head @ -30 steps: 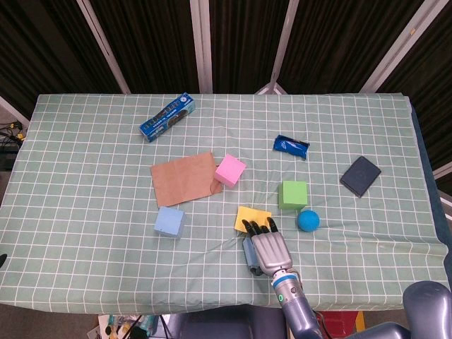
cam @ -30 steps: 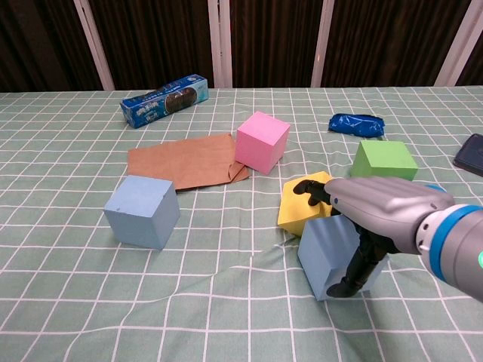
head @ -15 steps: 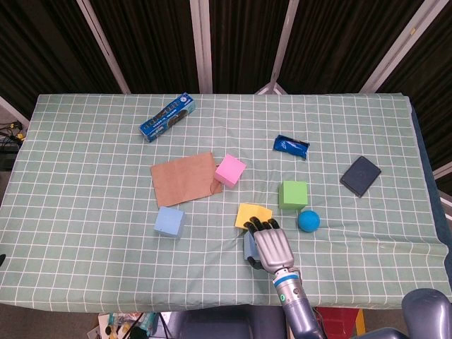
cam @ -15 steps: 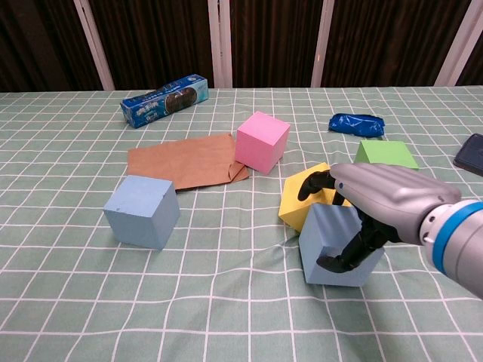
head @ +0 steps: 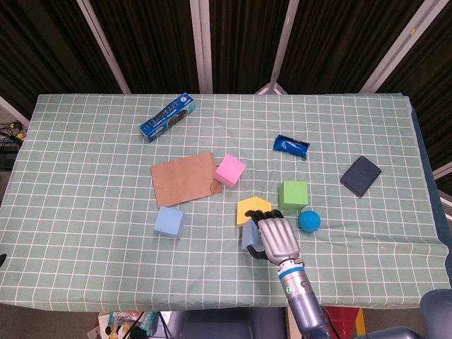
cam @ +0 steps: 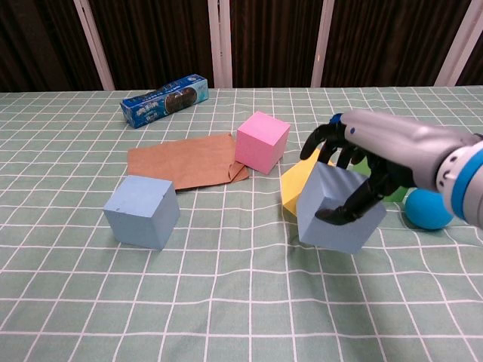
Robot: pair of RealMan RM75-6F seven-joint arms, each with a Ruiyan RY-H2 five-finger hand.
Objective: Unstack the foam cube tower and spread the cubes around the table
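My right hand (head: 277, 239) grips a blue-grey foam cube (cam: 336, 211) from above and holds it tilted, just off the cloth. Only the cube's left edge (head: 248, 239) peeks out beside the hand in the head view. A yellow cube (head: 252, 208) sits right behind it, partly hidden by the held cube in the chest view (cam: 296, 181). A green cube (head: 292, 195) stands to the right, a pink cube (head: 230, 171) further back, and a light blue cube (head: 169, 222) off to the left. Of the left hand, only a black fingertip appears, at the head view's left edge.
A blue ball (head: 308, 221) lies just right of my hand. Brown paper (head: 185, 178) lies beside the pink cube. A blue cookie box (head: 167, 116), a blue packet (head: 291, 146) and a dark wallet (head: 360, 176) lie further back. The table's front edge is close behind the wrist.
My right hand has closed around the blue-grey cube, lifted it off the cloth and carried it a little away from the front edge. The blue ball now shows in the chest view.
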